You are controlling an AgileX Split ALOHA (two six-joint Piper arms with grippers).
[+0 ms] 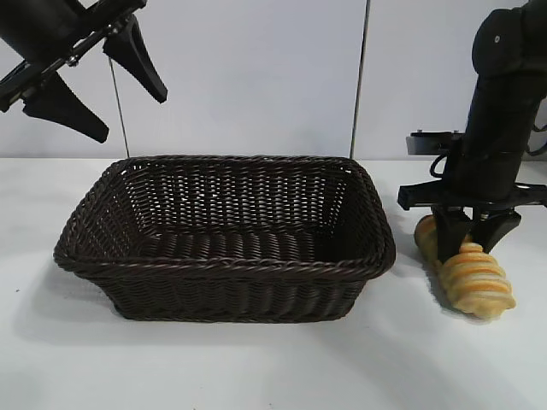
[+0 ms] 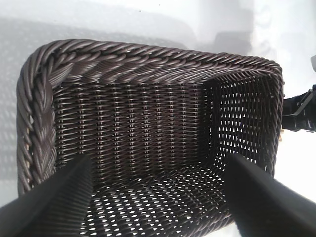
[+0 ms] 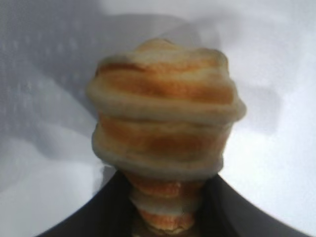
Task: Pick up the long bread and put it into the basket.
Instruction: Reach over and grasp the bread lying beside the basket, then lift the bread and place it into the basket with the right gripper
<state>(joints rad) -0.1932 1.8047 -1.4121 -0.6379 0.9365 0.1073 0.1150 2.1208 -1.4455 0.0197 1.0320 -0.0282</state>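
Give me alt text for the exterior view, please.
The right gripper points straight down with its fingers on either side of the long bread, which lies on the white table right of the empty dark wicker basket. The left gripper hangs open, high above the basket's left end.

- The basket (image 1: 224, 239) sits mid-tabletop (image 1: 256, 367).
- The long bread (image 1: 468, 278) lies on the tabletop right of the basket.
- The right pincer (image 1: 473, 232) straddles the bread.
- The left pincer (image 1: 94, 77) hangs above the basket's left end.
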